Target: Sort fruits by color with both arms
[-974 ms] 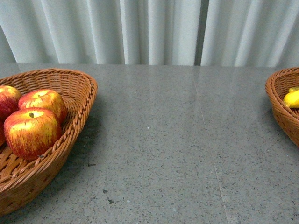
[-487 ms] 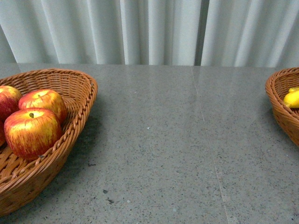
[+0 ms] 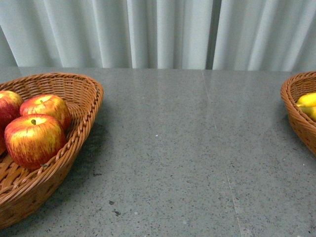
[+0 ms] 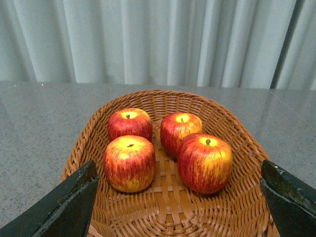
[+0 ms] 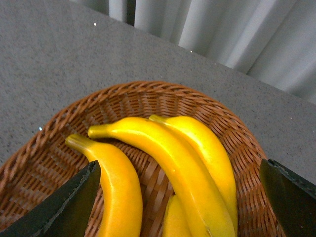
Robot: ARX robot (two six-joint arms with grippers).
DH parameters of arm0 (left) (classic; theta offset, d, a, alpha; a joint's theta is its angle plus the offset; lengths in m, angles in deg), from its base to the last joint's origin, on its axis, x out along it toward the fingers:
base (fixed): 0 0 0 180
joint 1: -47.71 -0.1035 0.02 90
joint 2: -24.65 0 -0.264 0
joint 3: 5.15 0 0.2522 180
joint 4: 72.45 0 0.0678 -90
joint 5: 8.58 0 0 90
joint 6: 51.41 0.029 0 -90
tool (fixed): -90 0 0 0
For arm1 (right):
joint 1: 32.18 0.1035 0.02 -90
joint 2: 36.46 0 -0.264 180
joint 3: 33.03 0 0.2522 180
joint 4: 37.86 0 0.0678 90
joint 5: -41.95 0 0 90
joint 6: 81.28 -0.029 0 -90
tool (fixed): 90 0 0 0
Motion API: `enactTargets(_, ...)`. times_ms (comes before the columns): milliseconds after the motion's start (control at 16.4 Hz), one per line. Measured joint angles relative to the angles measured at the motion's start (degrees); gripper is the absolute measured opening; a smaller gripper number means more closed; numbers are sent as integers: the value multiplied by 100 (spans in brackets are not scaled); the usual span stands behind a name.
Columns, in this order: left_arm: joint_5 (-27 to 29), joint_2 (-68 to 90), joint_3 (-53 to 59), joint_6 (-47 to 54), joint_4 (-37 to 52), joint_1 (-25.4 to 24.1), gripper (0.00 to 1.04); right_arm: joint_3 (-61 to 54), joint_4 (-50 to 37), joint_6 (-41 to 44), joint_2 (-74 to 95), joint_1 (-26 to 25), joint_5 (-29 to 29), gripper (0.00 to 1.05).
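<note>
- Red apples [image 4: 204, 163] streaked with yellow, four of them with short brown stems, sit close together in the left basket [image 4: 232, 128].
- Yellow bananas [image 5: 168, 158], glossy and curved, lie side by side in the right basket [image 5: 64, 123]; at least three show.
- Left claw [image 4: 177, 197] is spread wide and holds nothing, its dark fingers [image 4: 64, 202] flanking the apple basket.
- Right claw [image 5: 173, 197] is likewise wide and empty over the bananas.
- Between the two baskets, the front view shows a broad bare stretch of grey speckled surface [image 3: 187, 148].
- Both baskets are brown woven wicker with braided rims.
- Pale pleated curtain [image 3: 158, 32] hangs behind the far edge.
</note>
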Motion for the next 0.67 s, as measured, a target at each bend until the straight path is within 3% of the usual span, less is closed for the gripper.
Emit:
enactTargets(243,0,0,0,0,0,0,98,-466,-748,-1049,-988,-7,439,98)
enactTargets(426,0,2,0,0,0,0,98,-1716,-1060,-1880,-2459,-146,999,98)
enactTargets(548,0,0,-2,0,0,0,98,-2562,-1770,-2468,-3451,74,-275,84)
enactTargets(670,2,0,0,2,0,0,98,-3414,-1226,-2765,-4817,177,-1235,63)
